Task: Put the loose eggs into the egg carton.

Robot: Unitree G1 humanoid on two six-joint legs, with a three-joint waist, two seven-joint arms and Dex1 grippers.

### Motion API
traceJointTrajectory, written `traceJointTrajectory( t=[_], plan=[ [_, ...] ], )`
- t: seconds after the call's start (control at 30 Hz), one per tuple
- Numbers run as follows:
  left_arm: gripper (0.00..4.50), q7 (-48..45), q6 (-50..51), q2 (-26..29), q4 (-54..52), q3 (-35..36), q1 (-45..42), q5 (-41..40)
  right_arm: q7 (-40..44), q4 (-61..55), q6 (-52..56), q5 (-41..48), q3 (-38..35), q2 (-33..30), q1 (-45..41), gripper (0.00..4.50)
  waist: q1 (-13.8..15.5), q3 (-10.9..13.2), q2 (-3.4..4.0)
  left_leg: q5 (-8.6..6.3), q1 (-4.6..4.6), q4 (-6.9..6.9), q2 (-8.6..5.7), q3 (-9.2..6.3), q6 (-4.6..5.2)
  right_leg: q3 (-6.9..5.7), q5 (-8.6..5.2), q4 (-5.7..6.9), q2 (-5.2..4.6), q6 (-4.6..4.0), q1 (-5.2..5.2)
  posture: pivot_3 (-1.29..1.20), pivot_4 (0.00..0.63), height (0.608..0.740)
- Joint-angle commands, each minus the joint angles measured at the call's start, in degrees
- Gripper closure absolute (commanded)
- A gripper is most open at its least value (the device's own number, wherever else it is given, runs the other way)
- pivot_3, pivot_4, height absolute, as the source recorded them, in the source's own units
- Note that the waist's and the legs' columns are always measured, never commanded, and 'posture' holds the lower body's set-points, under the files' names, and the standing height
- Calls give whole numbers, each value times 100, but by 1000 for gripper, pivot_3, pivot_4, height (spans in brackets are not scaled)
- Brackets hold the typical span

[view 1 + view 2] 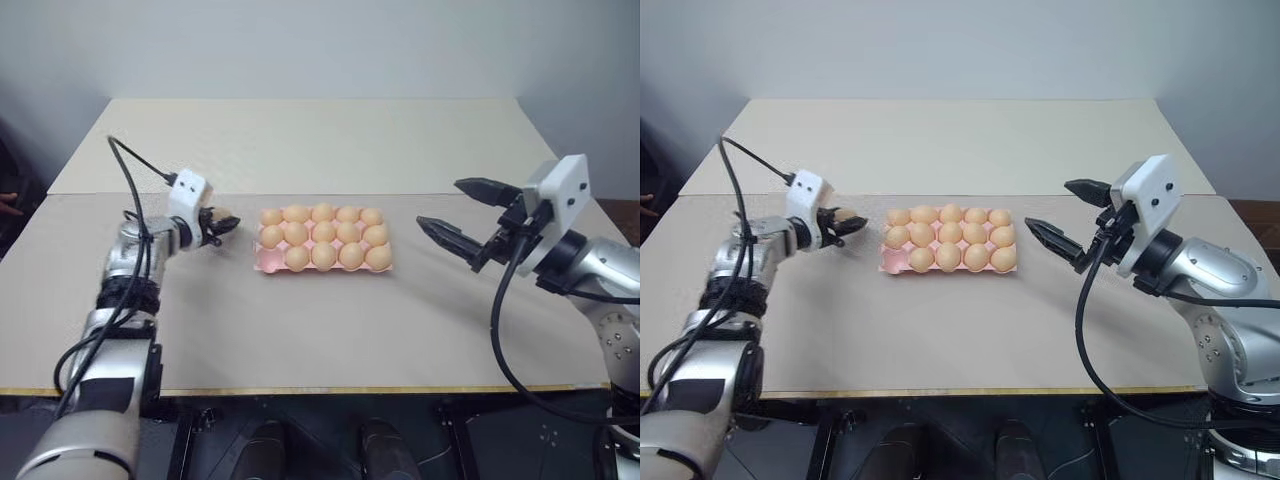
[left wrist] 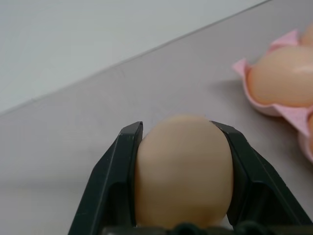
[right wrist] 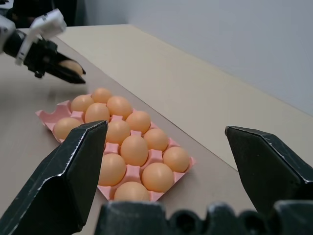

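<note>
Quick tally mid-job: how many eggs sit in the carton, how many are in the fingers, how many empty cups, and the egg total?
eggs in the egg carton: 14
held egg in the left gripper: 1
empty cup, at the front-left corner: 1
Total eggs: 15

2 head cameras, 2 wrist cameras
The head pair looks forward and down over the table (image 1: 330, 330); the left wrist camera sits tight on its egg (image 2: 183, 171); the right wrist camera faces across the egg carton (image 3: 51, 117), which all 4 share
</note>
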Motion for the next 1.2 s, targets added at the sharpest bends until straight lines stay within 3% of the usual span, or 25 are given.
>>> traceJointTrajectory(
  t=[0.03,0.2,0.47,0.73,0.97,1.07,1.2],
  plan=[
    [2653,-771,691,249,-1608,38,229,-624,-63,-238,-70,49,-205,0,45,0,5,0,0,0,1,1,0,-1,0,0,0,-1,0,0,3,0,150,740],
    [2653,-1402,1296,356,-3070,-265,901,-1121,-131,-285,-102,23,-156,52,79,0,-24,-1,1,0,5,1,1,-1,0,1,0,-6,0,0,6,0,150,740],
    [2653,-1306,1270,304,-3159,-603,1222,-1015,-201,-366,-87,30,-161,64,135,0,-49,-1,2,0,8,1,4,-1,1,3,0,-9,3,0,6,0,150,740],
    [64,-1219,1333,339,-3179,-517,1179,-1051,-210,-313,-78,51,-174,54,53,0,-48,-1,2,0,7,1,3,0,1,3,0,-11,3,0,6,0,150,740],
    [27,-1288,1120,795,-3373,153,1157,-1299,-143,-260,-104,51,-175,29,13,0,-64,-1,2,0,6,0,4,0,1,3,0,-11,3,0,3,0,150,740],
    [27,-1740,608,1391,-3500,650,1562,-1419,19,-188,-137,93,-236,-34,44,0,-83,-1,4,0,7,-2,6,1,1,5,0,-11,4,0,1,0,150,740],
    [27,-2278,766,2068,-3770,1518,2284,-1978,421,0,-194,238,-427,-151,112,0,-66,1,7,-1,9,-9,8,5,3,9,0,-14,4,0,0,0,150,740]
  ],
)
